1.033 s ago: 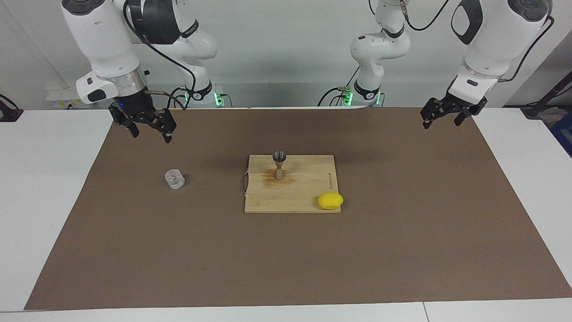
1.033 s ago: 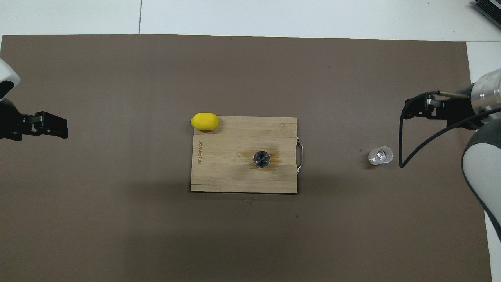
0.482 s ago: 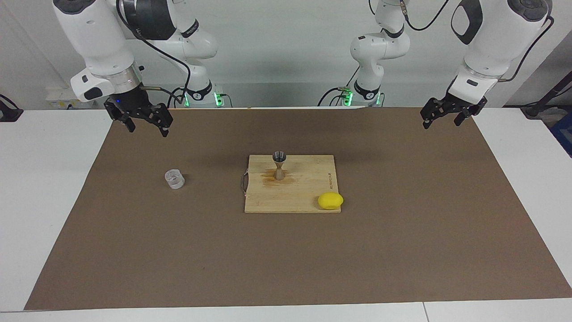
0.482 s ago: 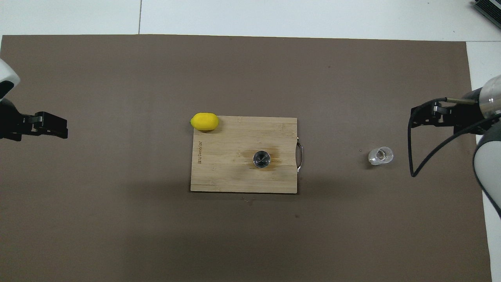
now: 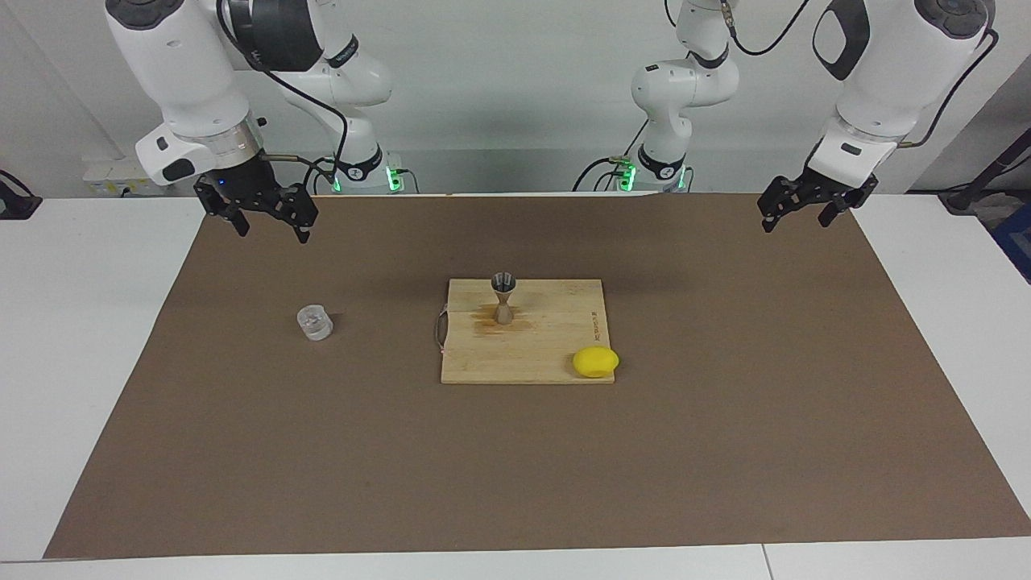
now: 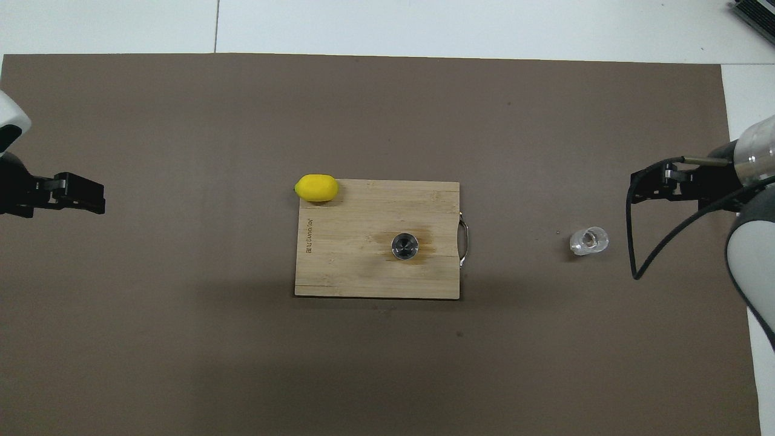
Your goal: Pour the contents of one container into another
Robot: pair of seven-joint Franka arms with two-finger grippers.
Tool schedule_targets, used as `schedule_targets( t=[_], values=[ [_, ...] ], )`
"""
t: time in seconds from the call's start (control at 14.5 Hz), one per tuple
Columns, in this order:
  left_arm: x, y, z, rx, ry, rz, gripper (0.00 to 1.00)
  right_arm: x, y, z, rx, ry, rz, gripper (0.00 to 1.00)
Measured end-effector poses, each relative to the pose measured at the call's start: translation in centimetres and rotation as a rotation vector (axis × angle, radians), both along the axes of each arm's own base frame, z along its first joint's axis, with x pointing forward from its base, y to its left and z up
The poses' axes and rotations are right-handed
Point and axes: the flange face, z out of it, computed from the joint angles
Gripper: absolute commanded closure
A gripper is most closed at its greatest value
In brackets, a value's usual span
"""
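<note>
Facing view: my right gripper (image 5: 272, 232) hangs wide open and empty over the brown mat (image 5: 725, 419), at the right arm's end. The cup (image 5: 314, 322), a short clear cylinder, stands on the mat well below it and a little nearer to me. The jigger (image 5: 503, 296), an hourglass of grey metal, stands upright on the wooden board (image 5: 532, 358) beside a smooth yellow lemon (image 5: 595, 362). My left gripper (image 5: 794, 216) waits, likewise open and empty.
</note>
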Motion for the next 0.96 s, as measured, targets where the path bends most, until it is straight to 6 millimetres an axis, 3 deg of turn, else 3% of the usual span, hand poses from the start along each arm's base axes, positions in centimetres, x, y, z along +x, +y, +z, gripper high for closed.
schedule_targets(
  t=[0.96],
  values=[
    [0.00, 0.00, 0.00, 0.000, 0.000, 0.000, 0.00, -0.14, -0.25, -0.13, -0.001, 0.014, -0.005, 0.00]
  ],
)
